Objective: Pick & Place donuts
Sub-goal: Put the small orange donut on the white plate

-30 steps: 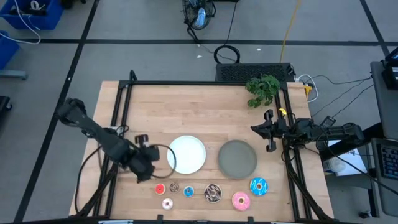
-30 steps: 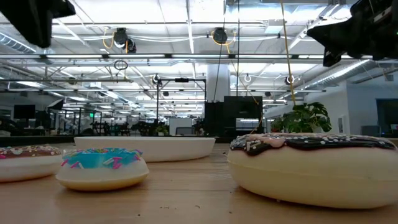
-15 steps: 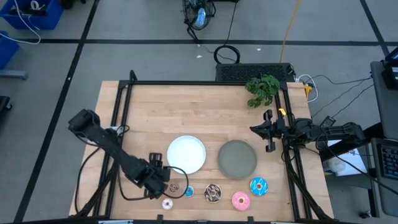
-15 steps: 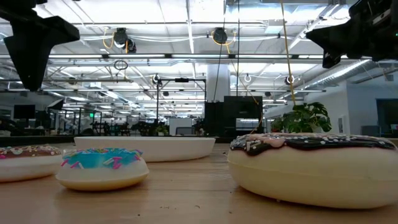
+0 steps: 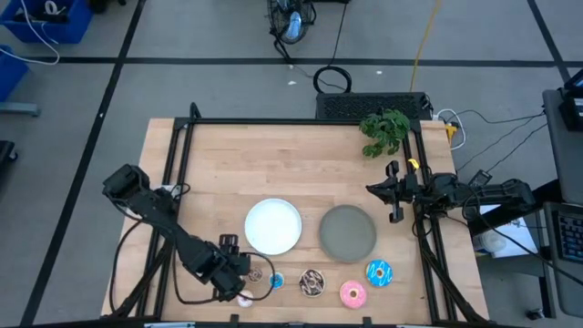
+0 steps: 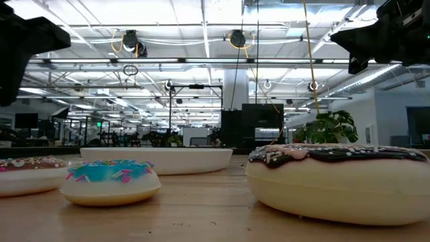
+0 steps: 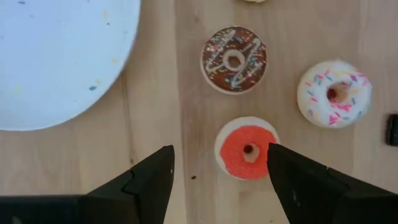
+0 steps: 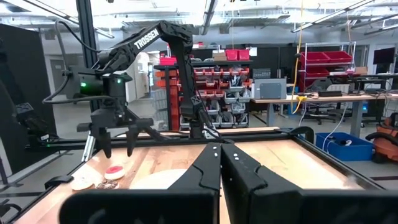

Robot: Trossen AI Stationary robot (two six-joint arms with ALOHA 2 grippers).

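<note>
My left gripper [image 7: 219, 154] is open and points down over the near left of the table [image 5: 228, 146]. Its fingers stand on either side of the small red donut [image 7: 247, 149], which lies flat; I cannot tell that they touch it. In the right wrist view the left gripper [image 8: 115, 142] hangs just above the red donut [image 8: 114, 172]. A small brown donut [image 7: 234, 60] and a small pale sprinkled donut [image 7: 334, 93] lie close by. My right gripper [image 8: 221, 163] is shut and waits at the table's right edge [image 5: 393, 193].
The white plate [image 5: 273, 226] and grey plate [image 5: 348, 231] sit mid-table. Along the near edge lie a small blue donut [image 5: 276, 281], a chocolate-drizzled donut [image 5: 312, 282], a pink donut [image 5: 352, 293] and a blue sprinkled donut [image 5: 378, 272]. A plant [image 5: 384, 130] stands far right.
My left gripper has moved from beside the white plate toward the table's near edge and a little to the right, and has come down over the red donut. The donuts have stayed where they were.
</note>
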